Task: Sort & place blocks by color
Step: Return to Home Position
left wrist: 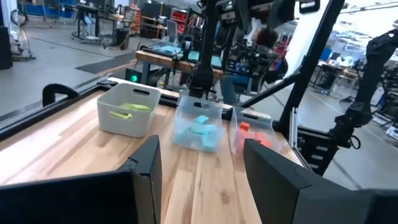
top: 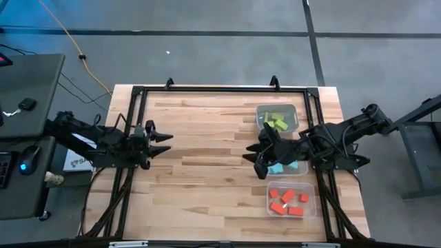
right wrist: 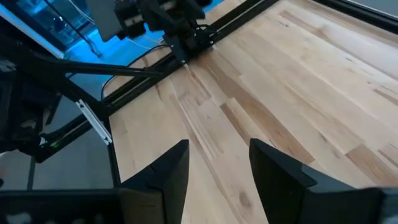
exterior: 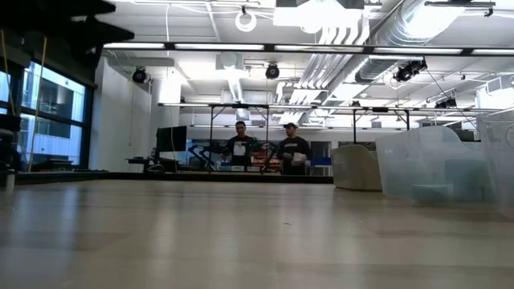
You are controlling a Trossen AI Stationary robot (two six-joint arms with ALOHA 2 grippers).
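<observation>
Room: an open workshop with ceiling ducts and lamps; two people [exterior: 239, 149] stand far behind the table.
Table: a pale wood table [top: 207, 172] ringed by a black frame [top: 220, 88].
Left arm: it waits at the table's left edge. The left gripper [top: 168, 142] points inward, its fingers spread and nothing between them.
Right arm: it reaches in from the right edge, its wrist over the middle bin [top: 303, 169]. The right gripper [top: 249, 153] sits just past that bin's inner side, fingers apart and empty.
Bins: one grey bin and two clear ones stand in a column along the right side: top bin [top: 277, 106], middle bin, bottom bin [top: 313, 200].
Blocks: the green blocks [top: 275, 122] lie in the top bin, the blue blocks [top: 277, 168] in the middle bin, partly hidden under the right arm, and the orange blocks [top: 288, 201] in the bottom bin. Every block in view is inside a bin.
Stage: the sorting looks finished; only pulling the right arm back appears to remain.
Risk: the right arm hangs high over the middle bin, but a low retreat could clip its rim. The light bin might then slide, knock a neighbour or spill blue blocks.
</observation>
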